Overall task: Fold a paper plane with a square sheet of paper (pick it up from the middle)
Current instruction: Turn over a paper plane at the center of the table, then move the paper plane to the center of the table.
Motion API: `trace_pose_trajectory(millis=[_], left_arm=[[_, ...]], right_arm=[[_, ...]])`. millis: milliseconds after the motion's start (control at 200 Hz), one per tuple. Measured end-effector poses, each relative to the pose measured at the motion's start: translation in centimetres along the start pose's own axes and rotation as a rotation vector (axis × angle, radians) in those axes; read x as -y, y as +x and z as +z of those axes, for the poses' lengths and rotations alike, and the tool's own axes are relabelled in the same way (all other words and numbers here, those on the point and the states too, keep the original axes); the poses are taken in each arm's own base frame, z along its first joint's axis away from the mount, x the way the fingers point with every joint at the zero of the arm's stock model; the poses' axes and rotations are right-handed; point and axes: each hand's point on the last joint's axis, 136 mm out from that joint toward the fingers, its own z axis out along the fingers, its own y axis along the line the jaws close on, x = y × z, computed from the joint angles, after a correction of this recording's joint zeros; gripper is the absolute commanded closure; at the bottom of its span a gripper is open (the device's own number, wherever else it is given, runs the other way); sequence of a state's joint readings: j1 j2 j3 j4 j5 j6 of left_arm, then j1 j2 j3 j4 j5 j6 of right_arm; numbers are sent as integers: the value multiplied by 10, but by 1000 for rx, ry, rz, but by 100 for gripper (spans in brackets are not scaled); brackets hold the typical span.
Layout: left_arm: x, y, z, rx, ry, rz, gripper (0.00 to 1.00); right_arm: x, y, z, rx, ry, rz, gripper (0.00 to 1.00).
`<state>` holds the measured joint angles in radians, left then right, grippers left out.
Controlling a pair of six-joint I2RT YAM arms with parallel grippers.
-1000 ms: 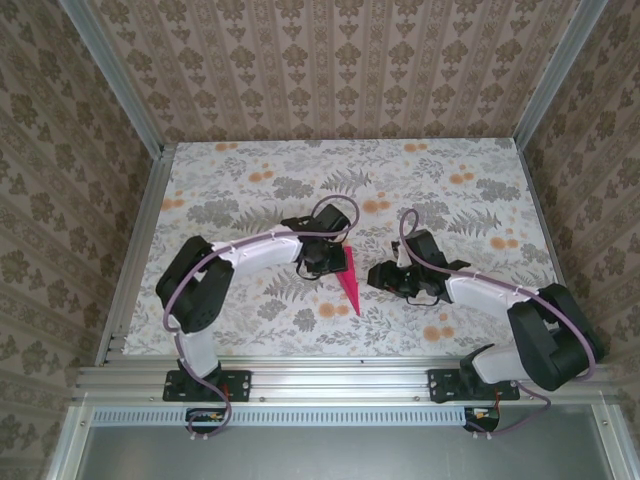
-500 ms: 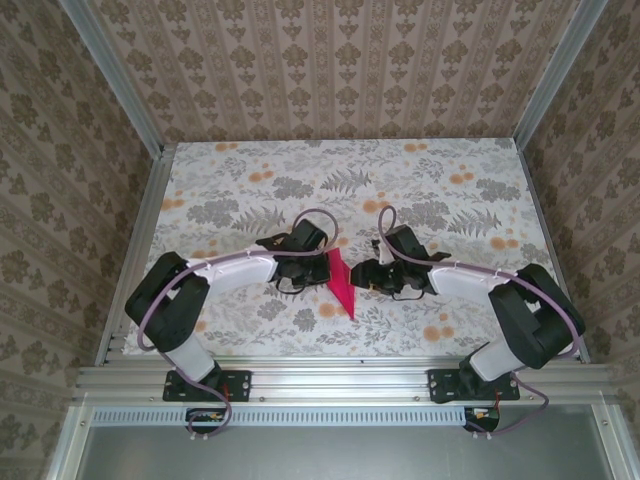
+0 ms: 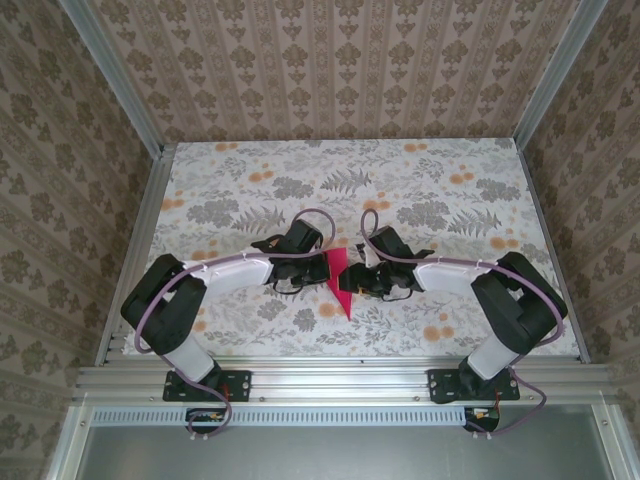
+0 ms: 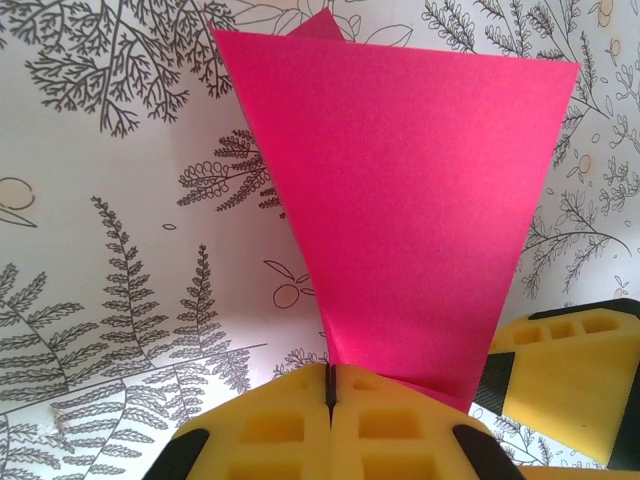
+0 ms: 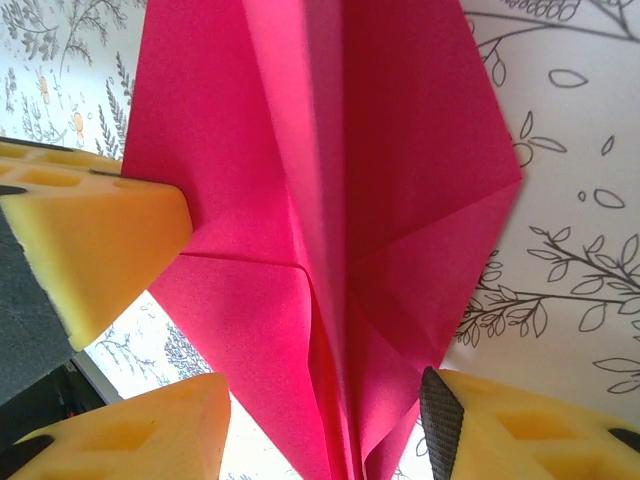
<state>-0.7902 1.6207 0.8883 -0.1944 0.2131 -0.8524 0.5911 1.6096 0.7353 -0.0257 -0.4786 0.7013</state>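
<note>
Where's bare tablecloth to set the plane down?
Crowded: centre, where left gripper and right gripper flank the paper plane. Free: wide tablecloth strip between them and the back wall; narrower strip between plane tip and near rail.

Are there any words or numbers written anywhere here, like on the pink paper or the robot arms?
None can be read. The paper plane is plain pink, the tablecloth has flowers and ferns but no letters, and any marks on the arm bases are too small to read.
</note>
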Motion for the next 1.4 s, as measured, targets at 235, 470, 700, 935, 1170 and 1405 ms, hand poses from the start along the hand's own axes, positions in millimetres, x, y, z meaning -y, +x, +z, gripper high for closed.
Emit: trace_pose_trajectory(millis=[235, 470, 700, 935, 1170, 1405], left_arm=[[-2, 1, 1, -1, -1, -1, 100], [-4, 3, 2, -4, -4, -2, 100], [-6, 5, 3, -7, -7, -3, 100], [-6, 4, 3, -5, -5, -2, 100], [-7, 5, 3, -6, -7, -4, 100], [-10, 6, 3, -8, -12, -8, 100]], right_arm=[[0, 0, 1, 3, 8, -4, 44], [1, 0, 2, 9, 22, -7, 45], [-2, 6, 7, -8, 23, -12, 45], [-5, 9, 9, -12, 26, -19, 48], [-9, 0, 10, 19, 54, -40, 53], [-7, 1, 12, 16, 87, -47, 62]])
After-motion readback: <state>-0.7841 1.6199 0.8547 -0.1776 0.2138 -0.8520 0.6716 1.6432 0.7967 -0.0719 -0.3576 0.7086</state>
